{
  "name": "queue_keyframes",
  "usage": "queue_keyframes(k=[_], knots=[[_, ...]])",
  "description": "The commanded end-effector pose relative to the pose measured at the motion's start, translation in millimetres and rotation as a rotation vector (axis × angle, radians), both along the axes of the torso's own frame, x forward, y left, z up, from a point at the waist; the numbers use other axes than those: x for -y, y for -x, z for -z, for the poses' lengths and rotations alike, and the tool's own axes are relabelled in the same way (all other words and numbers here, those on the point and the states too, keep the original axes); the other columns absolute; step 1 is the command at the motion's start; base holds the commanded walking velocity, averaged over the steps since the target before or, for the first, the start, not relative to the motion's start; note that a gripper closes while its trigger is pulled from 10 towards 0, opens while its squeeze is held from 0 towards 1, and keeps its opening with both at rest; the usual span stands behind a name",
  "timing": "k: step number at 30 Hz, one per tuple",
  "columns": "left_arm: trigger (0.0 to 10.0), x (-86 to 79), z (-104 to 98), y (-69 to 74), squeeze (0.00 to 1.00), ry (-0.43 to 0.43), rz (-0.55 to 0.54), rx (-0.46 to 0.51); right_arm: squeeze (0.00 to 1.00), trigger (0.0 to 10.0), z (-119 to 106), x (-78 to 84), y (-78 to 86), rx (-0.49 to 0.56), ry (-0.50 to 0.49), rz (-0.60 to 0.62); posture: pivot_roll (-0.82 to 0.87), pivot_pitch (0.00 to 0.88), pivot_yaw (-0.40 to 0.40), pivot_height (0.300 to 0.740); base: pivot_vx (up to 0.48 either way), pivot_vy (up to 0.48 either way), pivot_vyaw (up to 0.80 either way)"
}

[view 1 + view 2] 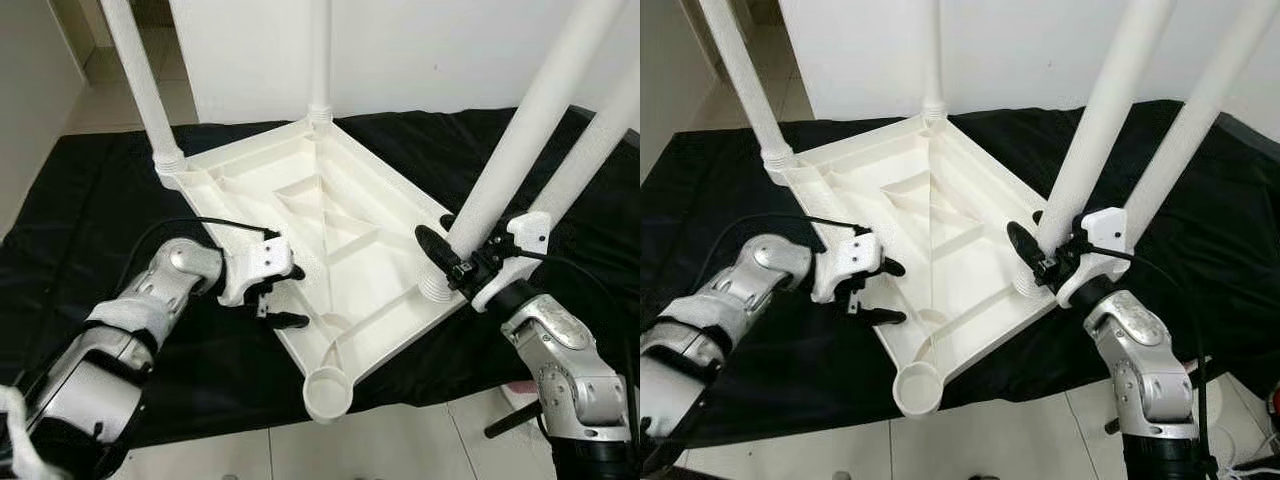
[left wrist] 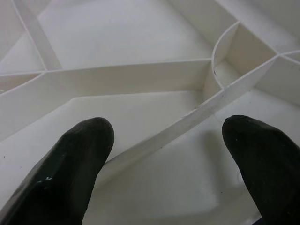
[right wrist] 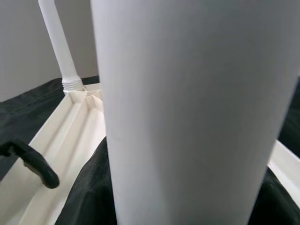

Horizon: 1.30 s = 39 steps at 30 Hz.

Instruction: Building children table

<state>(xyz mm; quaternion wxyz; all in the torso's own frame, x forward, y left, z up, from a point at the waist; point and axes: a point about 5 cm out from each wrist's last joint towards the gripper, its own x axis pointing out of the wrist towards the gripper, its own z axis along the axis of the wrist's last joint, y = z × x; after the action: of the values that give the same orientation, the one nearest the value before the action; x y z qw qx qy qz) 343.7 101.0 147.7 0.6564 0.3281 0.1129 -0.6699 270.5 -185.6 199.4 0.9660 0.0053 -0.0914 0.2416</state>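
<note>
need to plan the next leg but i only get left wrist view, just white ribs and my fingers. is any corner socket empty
observer: yes, the near corner socket of the upturned table top has no leg in it.
operator: where's my left gripper from it
observer: the left gripper hovers open at the table top's left edge, a little farther from you than that socket.
operator: and the right one
observer: the right gripper is holding a loose leg in front of the leg standing in the right corner.
</note>
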Motion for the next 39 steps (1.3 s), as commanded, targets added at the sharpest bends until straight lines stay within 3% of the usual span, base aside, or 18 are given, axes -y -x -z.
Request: queue_keyframes(k=[1,11,12,13,14,15,31,39], knots=[[10.0,7.7,9.7,-0.7,0.0,-0.058,-0.017,0.053,0.0,10.0,-1.1,1.8,2.5,0.009,-0.012,0.013,-0.01,0.09,0.042,0.74,0.0,0.0,0.0],[10.0,25.4,7.0,0.0,0.0,-0.055,0.026,0.083,0.0,10.0,-1.0,0.7,2.0,0.01,-0.019,0.015,0.0,0.096,0.04,0.74,0.0,0.0,0.0],[3.1,26.0,7.4,0.0,0.0,-0.058,0.025,0.079,0.0,10.0,-1.2,0.6,1.8,0.01,-0.019,0.015,0.0,0.096,0.04,0.74,0.0,0.0,0.0],[3.1,26.0,7.4,0.0,0.0,-0.058,0.025,0.079,0.0,10.0,-1.2,0.6,1.8,0.01,-0.019,0.015,0.0,0.096,0.04,0.74,0.0,0.0,0.0],[0.7,25.9,8.5,0.8,0.0,-0.057,0.037,0.066,0.0,10.0,-1.3,0.6,1.6,0.011,-0.019,0.016,0.0,0.097,0.04,0.74,0.0,0.0,0.0],[0.0,25.7,9.0,1.0,0.0,-0.053,0.037,0.057,0.0,10.0,-1.3,0.8,1.6,0.011,-0.018,0.017,0.0,0.097,0.04,0.74,0.0,0.0,0.0],[0.0,23.0,14.3,1.1,0.0,-0.022,-0.009,0.046,0.0,10.0,-1.8,0.7,0.4,0.012,-0.023,0.018,0.0,0.097,0.032,0.74,0.0,0.0,0.0],[0.0,15.3,16.5,-5.1,0.0,0.059,-0.181,0.044,0.0,10.0,-4.4,2.7,-3.0,0.021,-0.039,0.041,0.01,0.093,0.023,0.74,0.0,0.0,0.0]])
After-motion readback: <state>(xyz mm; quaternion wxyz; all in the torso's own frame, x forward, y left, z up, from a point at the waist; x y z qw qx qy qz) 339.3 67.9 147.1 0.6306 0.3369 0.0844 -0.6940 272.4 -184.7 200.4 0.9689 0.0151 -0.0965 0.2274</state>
